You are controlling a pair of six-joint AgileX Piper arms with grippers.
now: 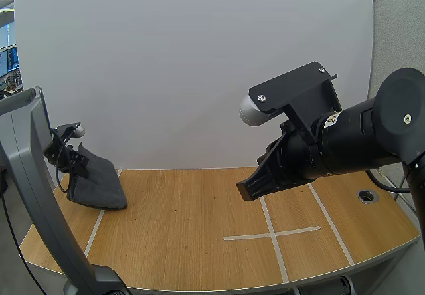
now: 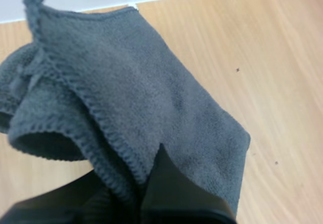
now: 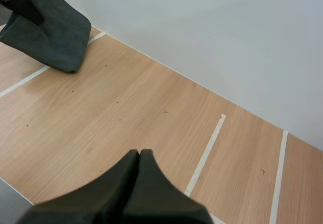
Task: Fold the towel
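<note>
Three cams, one table

The high cam sits behind and above the arm bases, looking forward and down over the wooden table [image 1: 186, 242]. The left wrist cam is right up against the grey towel [image 2: 151, 98], facing down. The right wrist cam rides higher and looks across the tabletop to that same towel, so all three share it. High and right wrist also both catch the white tape line [image 3: 30, 77] beside it.

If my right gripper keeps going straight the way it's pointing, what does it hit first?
The right gripper would probably meet bare table first, beside a tape line; the towel sits well aside.
</note>
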